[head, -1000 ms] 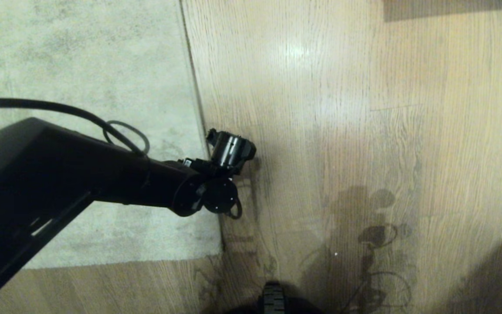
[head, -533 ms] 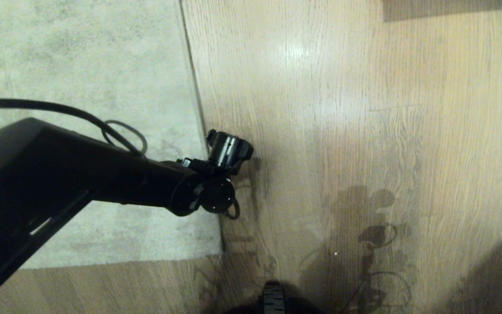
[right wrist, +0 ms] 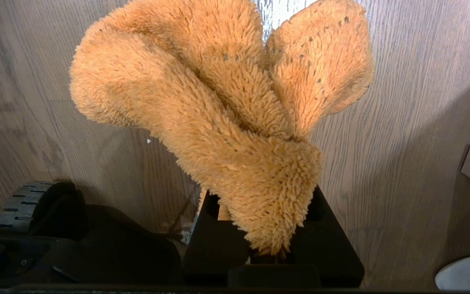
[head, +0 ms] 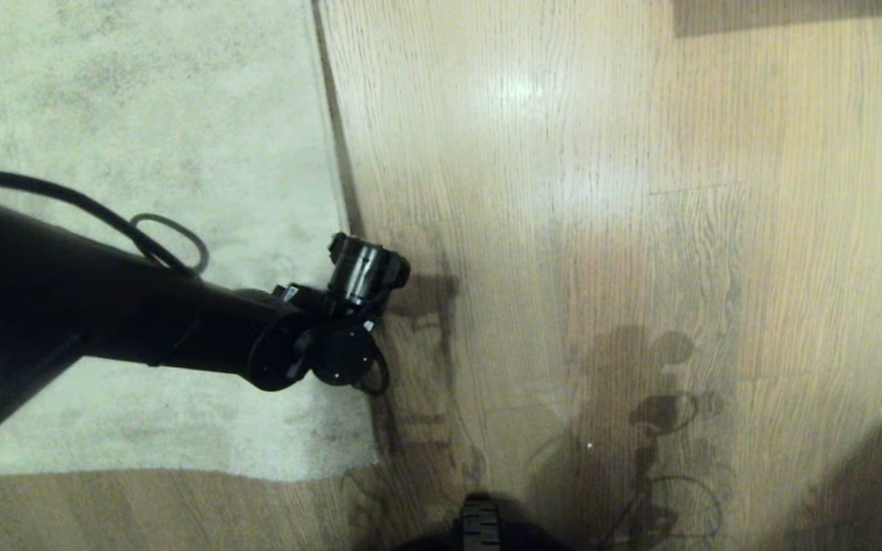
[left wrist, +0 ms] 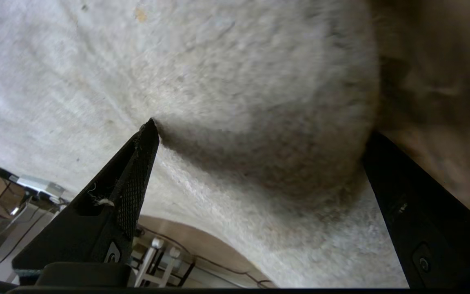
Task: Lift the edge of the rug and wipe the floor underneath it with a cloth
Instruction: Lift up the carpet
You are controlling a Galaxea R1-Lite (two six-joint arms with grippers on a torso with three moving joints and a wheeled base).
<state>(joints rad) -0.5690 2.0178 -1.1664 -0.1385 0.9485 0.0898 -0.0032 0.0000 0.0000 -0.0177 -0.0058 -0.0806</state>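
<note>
Left gripper (left wrist: pixel 259 134), jaws spread wide and gripping nothing, straddles the rug edge (head: pixel 338 164): one fingertip (left wrist: pixel 150 128) presses into the pile, the other sits on the floor (head: pixel 602 229) side of the border. Rug edge runs as a long straight line away from the robot, ending at a near corner just beside the left wrist. Right gripper (right wrist: pixel 273 249), clamped on the cloth (right wrist: pixel 222 122), hangs over bare floor, well apart from the rug edge. Left arm is nearer; closing across the border appears to be next.

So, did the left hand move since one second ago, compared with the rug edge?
Yes. In the head view the left hand has shifted left, from over the floor to above the rug edge.
</note>
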